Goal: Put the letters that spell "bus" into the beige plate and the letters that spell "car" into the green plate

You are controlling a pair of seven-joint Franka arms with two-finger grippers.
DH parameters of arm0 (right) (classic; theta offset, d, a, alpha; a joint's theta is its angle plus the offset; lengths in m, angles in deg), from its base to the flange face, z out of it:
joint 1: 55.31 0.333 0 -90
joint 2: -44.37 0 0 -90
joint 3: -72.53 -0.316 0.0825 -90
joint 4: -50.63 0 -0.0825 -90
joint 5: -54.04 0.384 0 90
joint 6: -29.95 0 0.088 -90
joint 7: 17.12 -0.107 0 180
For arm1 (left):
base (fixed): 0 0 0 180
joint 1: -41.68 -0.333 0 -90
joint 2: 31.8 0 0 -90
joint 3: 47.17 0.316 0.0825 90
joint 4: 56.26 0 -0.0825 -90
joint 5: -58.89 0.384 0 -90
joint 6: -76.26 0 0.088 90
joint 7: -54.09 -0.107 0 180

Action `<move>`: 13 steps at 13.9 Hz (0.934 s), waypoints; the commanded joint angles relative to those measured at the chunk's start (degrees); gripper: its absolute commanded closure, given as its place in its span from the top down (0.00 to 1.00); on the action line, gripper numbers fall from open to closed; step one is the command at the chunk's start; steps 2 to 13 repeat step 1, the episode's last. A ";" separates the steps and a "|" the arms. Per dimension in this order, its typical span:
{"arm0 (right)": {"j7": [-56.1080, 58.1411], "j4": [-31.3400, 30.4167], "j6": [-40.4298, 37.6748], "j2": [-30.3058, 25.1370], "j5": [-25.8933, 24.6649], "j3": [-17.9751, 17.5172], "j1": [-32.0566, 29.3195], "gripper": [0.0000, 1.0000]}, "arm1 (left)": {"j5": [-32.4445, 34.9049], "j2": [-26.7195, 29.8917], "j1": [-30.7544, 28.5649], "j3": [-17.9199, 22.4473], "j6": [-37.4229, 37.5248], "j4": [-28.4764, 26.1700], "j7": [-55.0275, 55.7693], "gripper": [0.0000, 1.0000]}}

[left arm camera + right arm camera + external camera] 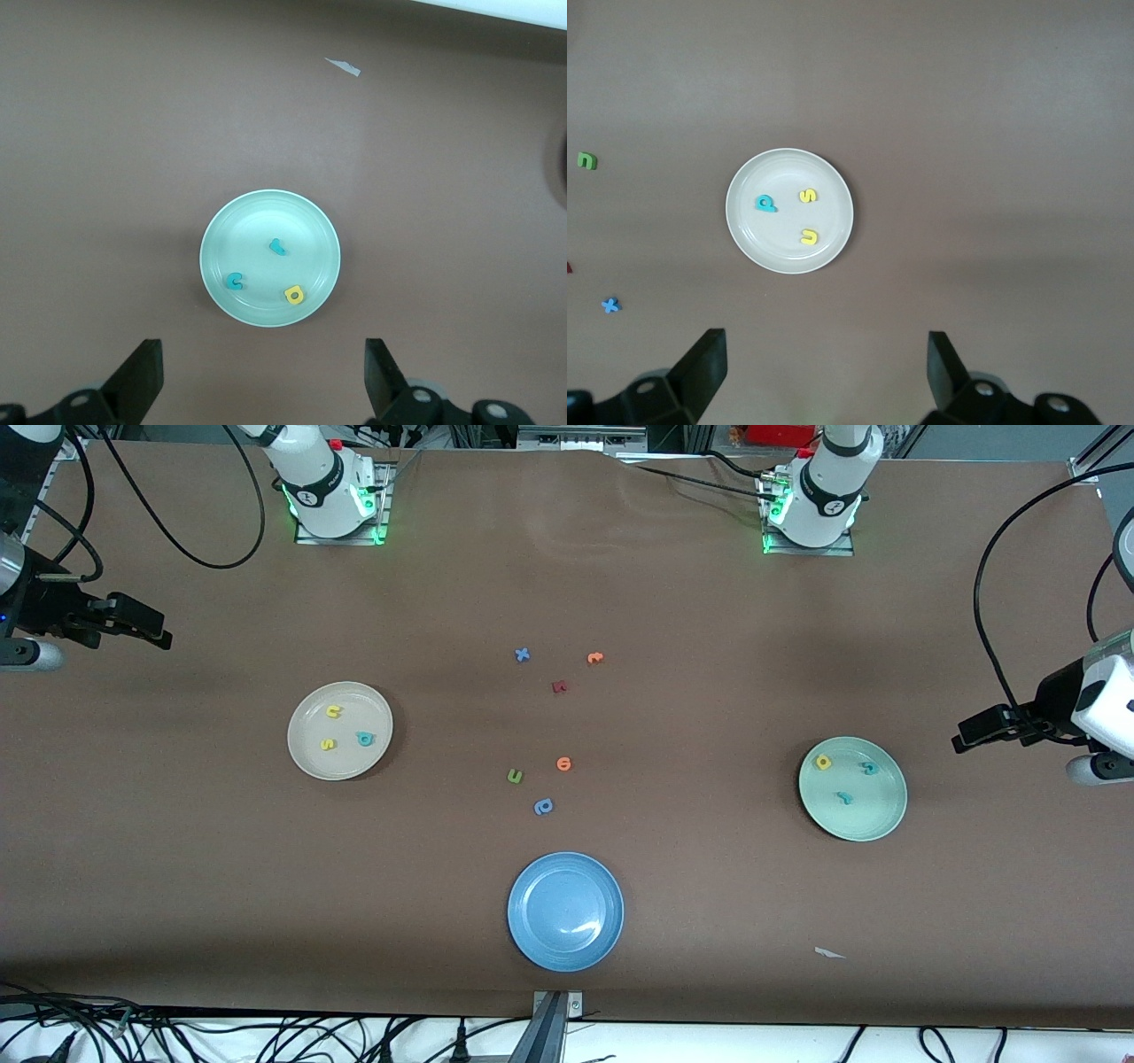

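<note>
- The tiny foam teal b (364, 738), yellow u (334, 711) and yellow s (328, 744) already lie in the round cream-beige plate (306, 757)
- The teal c (870, 768), yellow a (824, 761) and darker-teal r (845, 798) sit in the pale sage-green plate (886, 819)
- These look featherlight, soft and thin, best pinched across their edges
- Left gripper (264, 376) and right gripper (826, 372) wait with fingers spread, each high above bare brown table beside its plate; open room all round, the round blue plate (532, 939) near the front camera's edge

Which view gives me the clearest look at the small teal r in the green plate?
The left wrist view: the teal r sits large and unobstructed in the green plate. The front view shows it tiny; the right wrist view misses it.
</note>
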 commanded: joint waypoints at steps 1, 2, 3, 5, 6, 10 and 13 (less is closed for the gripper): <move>-0.05 1.77 -1.39 0.78 0.50 -0.22 -0.54 1.00 | -1.35 0.62 0.21 0.29 -0.68 -0.87 -1.63 1.00; -0.05 1.77 -1.39 0.78 0.50 -0.22 -0.54 1.00 | -1.35 0.62 0.21 0.29 -0.68 -0.87 -1.63 1.00; -0.05 1.77 -1.39 0.78 0.50 -0.22 -0.54 1.00 | -1.35 0.62 0.21 0.29 -0.68 -0.87 -1.63 1.00; -0.05 1.77 -1.39 0.78 0.50 -0.22 -0.54 1.00 | -1.35 0.62 0.21 0.29 -0.68 -0.87 -1.63 1.00; -0.05 1.77 -1.39 0.78 0.50 -0.22 -0.54 1.00 | -1.35 0.62 0.21 0.29 -0.68 -0.87 -1.63 1.00; -0.05 1.77 -1.39 0.78 0.50 -0.22 -0.54 1.00 | -1.35 0.62 0.21 0.29 -0.68 -0.87 -1.63 1.00; -0.05 1.77 -1.39 0.78 0.50 -0.22 -0.54 1.00 | -1.35 0.62 0.21 0.29 -0.68 -0.87 -1.63 1.00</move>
